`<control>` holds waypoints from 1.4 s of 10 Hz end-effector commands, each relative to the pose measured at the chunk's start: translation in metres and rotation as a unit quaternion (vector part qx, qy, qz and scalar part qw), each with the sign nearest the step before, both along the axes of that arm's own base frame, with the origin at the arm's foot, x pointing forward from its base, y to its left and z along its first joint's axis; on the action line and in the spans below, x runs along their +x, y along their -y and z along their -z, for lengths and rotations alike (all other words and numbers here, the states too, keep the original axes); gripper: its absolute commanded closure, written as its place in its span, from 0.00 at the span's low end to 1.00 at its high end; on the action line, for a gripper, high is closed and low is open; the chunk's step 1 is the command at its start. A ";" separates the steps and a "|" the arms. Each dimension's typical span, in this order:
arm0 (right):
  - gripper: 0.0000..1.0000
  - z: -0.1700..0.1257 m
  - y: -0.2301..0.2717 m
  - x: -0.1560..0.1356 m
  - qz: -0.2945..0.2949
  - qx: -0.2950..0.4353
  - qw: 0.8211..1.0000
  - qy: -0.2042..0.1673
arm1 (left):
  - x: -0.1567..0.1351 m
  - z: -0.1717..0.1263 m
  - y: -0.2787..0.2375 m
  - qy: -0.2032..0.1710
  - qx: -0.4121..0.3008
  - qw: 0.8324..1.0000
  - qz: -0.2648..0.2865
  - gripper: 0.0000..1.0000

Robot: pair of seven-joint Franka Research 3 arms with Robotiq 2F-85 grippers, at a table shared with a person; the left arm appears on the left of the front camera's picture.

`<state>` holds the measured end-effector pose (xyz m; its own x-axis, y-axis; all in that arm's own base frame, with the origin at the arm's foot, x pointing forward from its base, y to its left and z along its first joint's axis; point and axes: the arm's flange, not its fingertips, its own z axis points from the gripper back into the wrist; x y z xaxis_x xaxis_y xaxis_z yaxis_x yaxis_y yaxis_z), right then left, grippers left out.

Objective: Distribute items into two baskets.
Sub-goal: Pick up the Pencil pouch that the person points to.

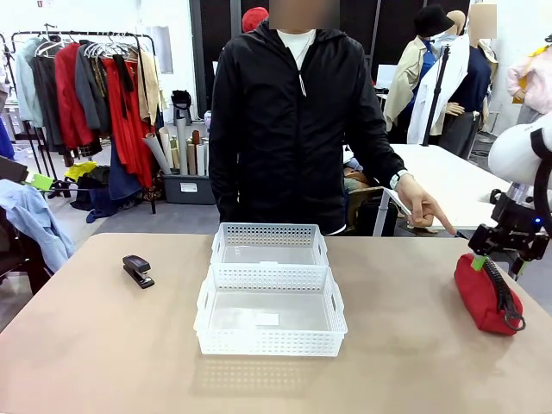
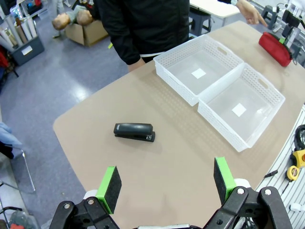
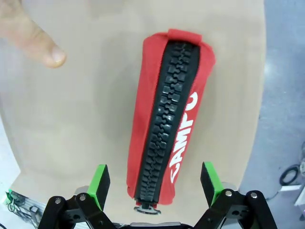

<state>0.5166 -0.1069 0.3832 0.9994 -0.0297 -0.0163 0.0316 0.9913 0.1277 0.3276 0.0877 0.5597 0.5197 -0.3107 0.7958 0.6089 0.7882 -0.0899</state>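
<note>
While the red pouch (image 3: 171, 114) lies at the right edge of the front view, you see your right gripper (image 3: 154, 172) spread wide over one end of it, holding nothing. A person's hand (image 1: 423, 203) rests near it. Two white baskets (image 1: 270, 345) sit touching in the middle. The black stapler (image 1: 137, 270) lies at the left. Your left gripper (image 2: 166, 169) hangs wide too, well apart from it.

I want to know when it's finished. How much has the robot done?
Done: nothing yet. The near basket and far basket are empty.
In hand: the open right gripper hangs at the pouch's end, a finger on each side, not gripping.
Left: the stapler lies on the table, the open left gripper above, short of it. Both things must go in.
</note>
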 end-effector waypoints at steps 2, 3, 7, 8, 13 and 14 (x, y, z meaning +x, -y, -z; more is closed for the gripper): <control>0.00 0.019 -0.003 0.001 -0.016 0.006 1.000 0.002 | 0.001 0.000 0.000 0.003 -0.002 1.000 0.005 0.00; 0.00 0.026 -0.004 0.002 -0.016 0.002 1.000 0.002 | 0.001 0.000 0.000 0.003 -0.002 1.000 0.005 0.00; 0.00 0.043 -0.004 0.001 -0.008 -0.014 1.000 0.007 | 0.001 0.000 0.000 0.003 -0.002 1.000 0.005 0.00; 0.00 0.045 -0.004 -0.001 -0.008 -0.013 1.000 0.007 | 0.001 0.000 0.000 0.003 -0.002 1.000 0.005 0.00; 0.44 0.044 -0.002 -0.003 -0.027 -0.016 0.999 0.008 | 0.001 0.000 0.000 0.003 -0.002 1.000 0.005 0.00; 0.64 0.045 -0.003 -0.003 -0.031 -0.018 0.999 0.005 | 0.001 0.000 0.000 0.003 -0.002 1.000 0.005 0.00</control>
<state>0.5176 -0.1029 0.3398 0.9998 0.0013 -0.0185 0.0007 0.9939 0.1104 0.3277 0.0876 0.5597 0.5198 -0.3107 0.7958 0.6089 0.7881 -0.0900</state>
